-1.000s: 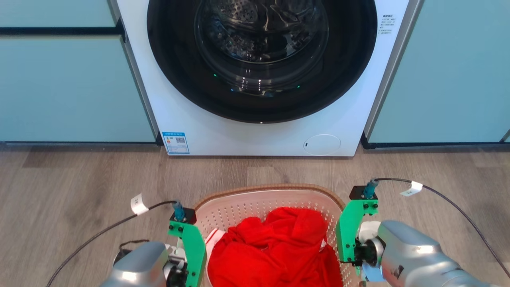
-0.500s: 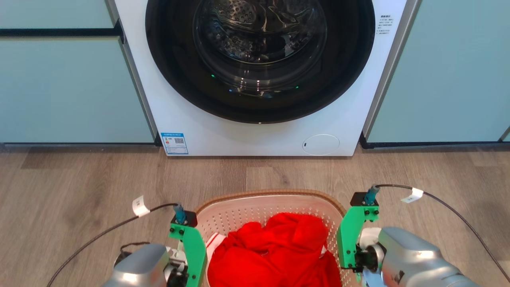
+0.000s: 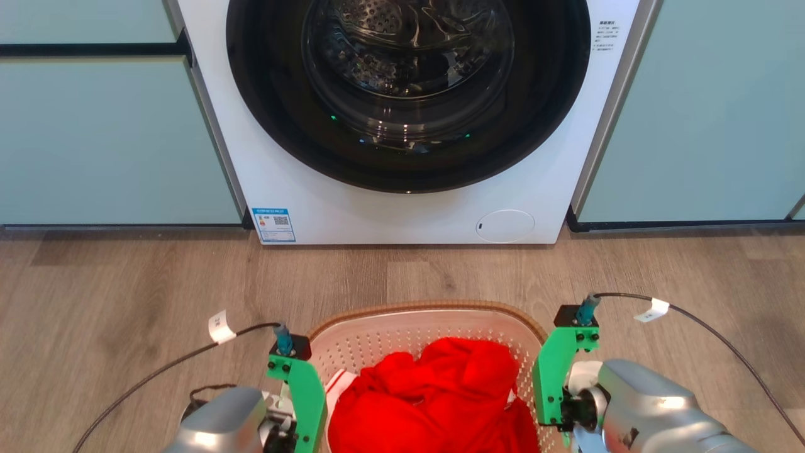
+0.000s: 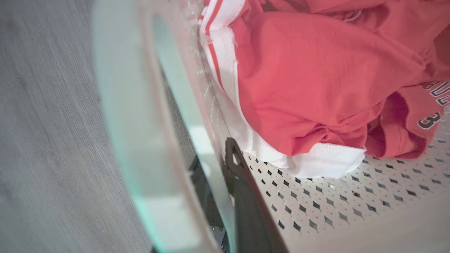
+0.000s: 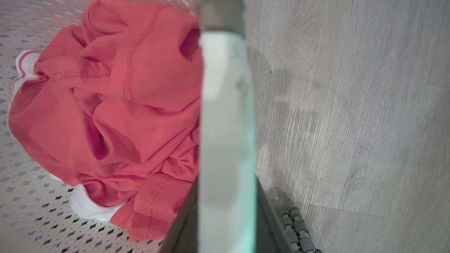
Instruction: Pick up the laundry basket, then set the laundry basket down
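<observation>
My left gripper (image 4: 216, 168) and right gripper (image 5: 226, 196) each clench the rim of the laundry basket (image 3: 427, 306) between their fingers (image 4: 242, 182), so I think an uneven move can slip one side and tip the red clothes (image 3: 434, 396) out.

Laundry basket (image 3: 377, 340) white, perforated, brown-rimmed; garment (image 3: 434, 396) red.

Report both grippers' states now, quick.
Left gripper: closed on the laundry basket, at its handle side.
Right gripper: closed on the laundry basket, opposite side.
</observation>
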Available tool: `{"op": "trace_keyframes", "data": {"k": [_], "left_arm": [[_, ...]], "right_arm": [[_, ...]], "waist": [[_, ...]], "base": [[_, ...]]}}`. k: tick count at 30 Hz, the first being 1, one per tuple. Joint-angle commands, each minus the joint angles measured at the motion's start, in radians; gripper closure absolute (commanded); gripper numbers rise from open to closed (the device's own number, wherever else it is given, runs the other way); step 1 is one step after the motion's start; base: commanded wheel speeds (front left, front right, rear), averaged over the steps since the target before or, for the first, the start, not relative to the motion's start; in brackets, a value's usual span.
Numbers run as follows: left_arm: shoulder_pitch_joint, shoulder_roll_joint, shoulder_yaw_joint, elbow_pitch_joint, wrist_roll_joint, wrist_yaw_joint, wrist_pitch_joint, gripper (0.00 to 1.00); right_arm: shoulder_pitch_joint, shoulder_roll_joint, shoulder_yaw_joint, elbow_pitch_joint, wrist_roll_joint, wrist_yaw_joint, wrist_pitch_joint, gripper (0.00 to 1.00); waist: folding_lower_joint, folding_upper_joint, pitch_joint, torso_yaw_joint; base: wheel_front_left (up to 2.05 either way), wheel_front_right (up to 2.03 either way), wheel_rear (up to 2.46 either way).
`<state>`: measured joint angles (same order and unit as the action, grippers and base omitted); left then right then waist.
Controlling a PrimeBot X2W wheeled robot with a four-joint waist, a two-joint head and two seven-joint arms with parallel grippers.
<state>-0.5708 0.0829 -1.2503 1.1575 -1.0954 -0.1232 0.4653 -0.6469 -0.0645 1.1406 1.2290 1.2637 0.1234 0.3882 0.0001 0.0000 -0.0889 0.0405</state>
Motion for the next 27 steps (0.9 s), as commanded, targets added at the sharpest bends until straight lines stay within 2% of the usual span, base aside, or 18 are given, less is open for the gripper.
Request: {"op": "trace_keyframes", "data": {"k": [1,27], "left_arm": [[-0.059,0.009,0.005,-0.010,-0.005,-0.007,-0.007,1.00],[-0.066,0.010,-0.018,-0.003,-0.033,-0.007,-0.003,1.00]], "right_arm": [[-0.038,0.014,0.012,-0.021,0.002,0.007,-0.015,1.00],[-0.047,0.014,0.049,-0.012,0.041,0.007,-0.015,1.00]], "waist": [[-0.0001,0.0000,0.000,0.000],[-0.0001,0.0000,-0.008,0.001]], "base": [[0.00,0.00,0.00],[0.00,0.00,0.00]]}}
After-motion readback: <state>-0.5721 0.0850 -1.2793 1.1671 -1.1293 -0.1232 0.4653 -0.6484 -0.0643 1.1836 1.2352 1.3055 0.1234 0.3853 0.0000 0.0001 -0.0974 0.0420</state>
